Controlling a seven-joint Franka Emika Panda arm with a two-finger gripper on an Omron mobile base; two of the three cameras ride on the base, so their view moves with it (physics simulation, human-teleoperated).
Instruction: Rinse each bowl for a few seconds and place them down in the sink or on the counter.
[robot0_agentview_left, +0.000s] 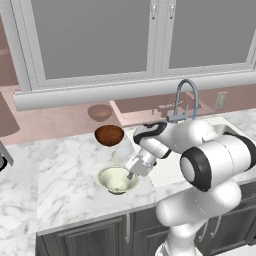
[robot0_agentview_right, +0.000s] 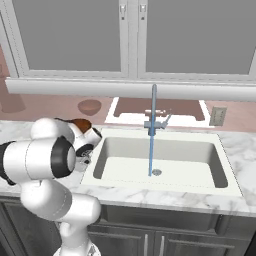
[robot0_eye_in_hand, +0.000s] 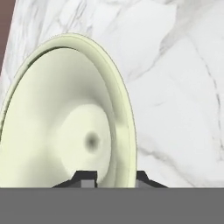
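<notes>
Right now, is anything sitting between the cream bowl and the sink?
Nothing visible does. The cream bowl sits on the counter just left of the sink, with the hand at its rim; the brown bowl stands farther back, off that path.

The brown bowl (robot0_agentview_left: 109, 135) stands just behind the cream bowl (robot0_agentview_left: 117, 179); bare counter (robot0_agentview_left: 65, 175) lies open to their left.
</notes>
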